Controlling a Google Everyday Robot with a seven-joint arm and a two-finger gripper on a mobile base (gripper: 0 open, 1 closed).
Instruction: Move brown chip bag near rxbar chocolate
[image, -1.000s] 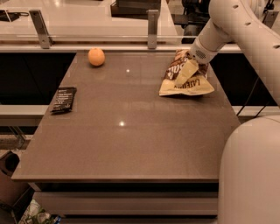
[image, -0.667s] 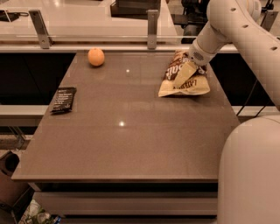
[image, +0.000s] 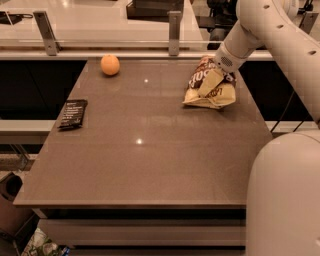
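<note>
The brown chip bag stands at the far right of the brown table, dark brown at the top and cream-yellow below. My gripper comes down from the white arm at the upper right and is closing on the bag's upper part, which looks raised while the lower edge rests on the table. The rxbar chocolate, a small flat black wrapper, lies near the table's left edge, far from the bag.
An orange round fruit sits at the back left of the table. Two metal posts stand on the counter behind. My white body fills the lower right by the table's front corner.
The bag has drawn in slightly from the right and stands more upright in the gripper. The rxbar and the orange have not moved.
</note>
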